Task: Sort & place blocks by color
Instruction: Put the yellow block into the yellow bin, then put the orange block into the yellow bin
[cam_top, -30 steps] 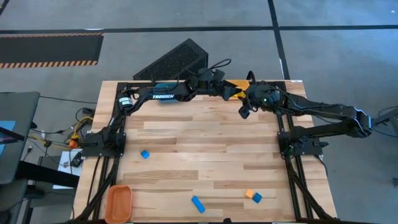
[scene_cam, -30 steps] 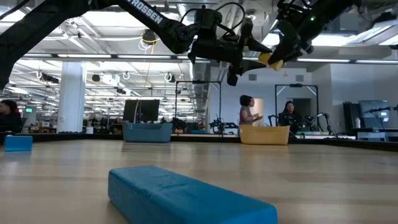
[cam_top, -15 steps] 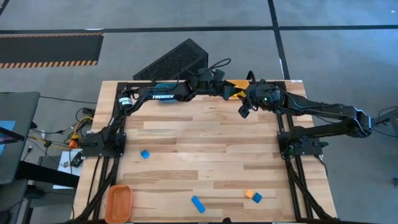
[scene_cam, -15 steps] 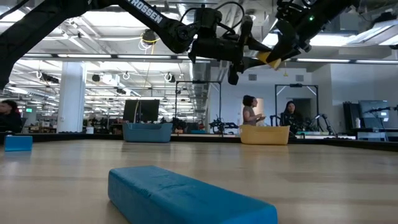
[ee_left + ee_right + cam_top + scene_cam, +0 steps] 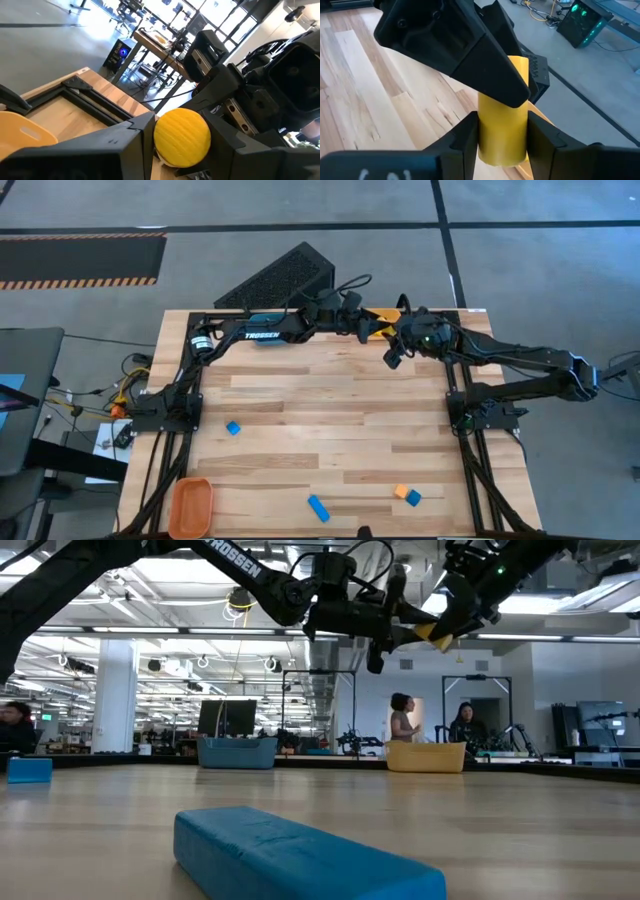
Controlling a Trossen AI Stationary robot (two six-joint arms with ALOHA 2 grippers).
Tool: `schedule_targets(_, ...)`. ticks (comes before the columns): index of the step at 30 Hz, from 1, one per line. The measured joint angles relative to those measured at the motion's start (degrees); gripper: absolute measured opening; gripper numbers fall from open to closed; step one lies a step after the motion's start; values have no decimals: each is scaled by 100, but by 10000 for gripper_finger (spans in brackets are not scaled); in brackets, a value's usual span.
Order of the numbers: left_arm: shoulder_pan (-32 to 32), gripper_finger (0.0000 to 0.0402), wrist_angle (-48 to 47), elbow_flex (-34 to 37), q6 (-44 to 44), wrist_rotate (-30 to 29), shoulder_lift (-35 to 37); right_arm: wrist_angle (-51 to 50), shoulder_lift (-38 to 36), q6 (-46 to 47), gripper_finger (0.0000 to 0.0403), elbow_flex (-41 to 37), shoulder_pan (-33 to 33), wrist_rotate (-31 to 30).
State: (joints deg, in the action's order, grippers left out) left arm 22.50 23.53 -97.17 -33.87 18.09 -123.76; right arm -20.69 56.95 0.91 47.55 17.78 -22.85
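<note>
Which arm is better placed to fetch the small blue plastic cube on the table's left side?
Left. The small blue plastic cube lies near its base; left claw and right claw both hold a yellow plastic block far away.

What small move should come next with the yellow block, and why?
Probably the right pincer should open: it and the left pincer both clamp the same yellow block in the air, so neither can carry it away alone.

Overhead camera looks straight down on the whole table point(image 5: 330, 405), low one skims its top toward the room, both wrist cameras sit tight on one shared yellow block point(image 5: 502, 117).
</note>
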Motion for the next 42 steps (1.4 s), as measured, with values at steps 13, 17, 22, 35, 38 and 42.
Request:
schedule_targets(13, 757, 100, -821, -9, -36, -1087, -235, -1052, 55, 1706, 204, 19, 864, -56)
schedule_targets(17, 993, 100, -715, 33, -1033, -361, -714, -1053, 48, 1921, 207, 17, 1100, 149)
schedule_targets(22, 1020, 100, -893, -184, -1091, -381, -934, -1123, 26, 2087, 198, 17, 1150, 218)
schedule_targets(35, 864, 135, -1376, -778, -147, -917, -1172, -1301, 46, 2421, 186, 10, 840, 339)
schedule_targets(38, 863, 204, -1338, -785, -85, -841, -1172, -1336, 46, 2461, 190, 7, 820, 339)
schedule_targets(42, 863, 269, -1351, -785, -41, -571, -1172, -1346, 46, 2524, 191, 7, 761, 339)
